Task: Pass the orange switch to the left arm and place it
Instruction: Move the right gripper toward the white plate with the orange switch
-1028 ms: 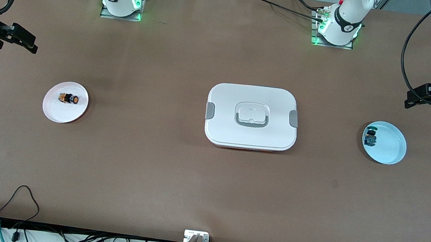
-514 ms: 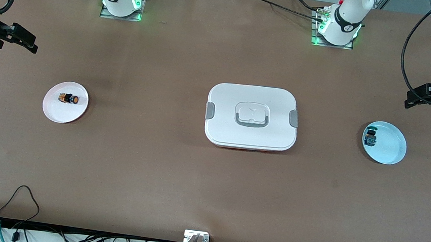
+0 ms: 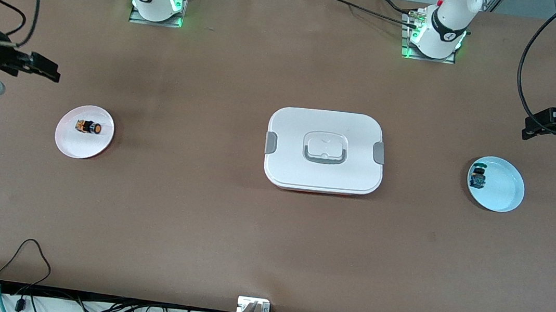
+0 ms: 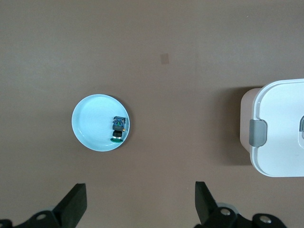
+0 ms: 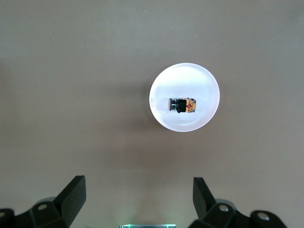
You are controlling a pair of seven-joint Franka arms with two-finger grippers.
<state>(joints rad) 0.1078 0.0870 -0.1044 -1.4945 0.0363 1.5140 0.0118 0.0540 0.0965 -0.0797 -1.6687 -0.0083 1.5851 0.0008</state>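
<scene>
Two black two-finger tools hang wide apart over the brown bench (image 3: 197, 220): right tool (image 3: 52, 73) and left tool (image 3: 529, 129), each at its own end. Tiny orange-capped switch (image 3: 88, 127) lies on a small round white plate (image 3: 70, 145); large white plastic box (image 3: 324, 151) sits mid-bench, well apart from both.

The box (image 3: 324, 151) sits mid-table between two plates (image 3: 84, 132) (image 3: 495, 184), each holding a switch (image 3: 88, 127) (image 3: 477, 177).

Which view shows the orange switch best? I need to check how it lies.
The right wrist view: the orange switch lies on its side on the white plate, seen from above. The front view shows it smaller; the left wrist view misses it.
</scene>
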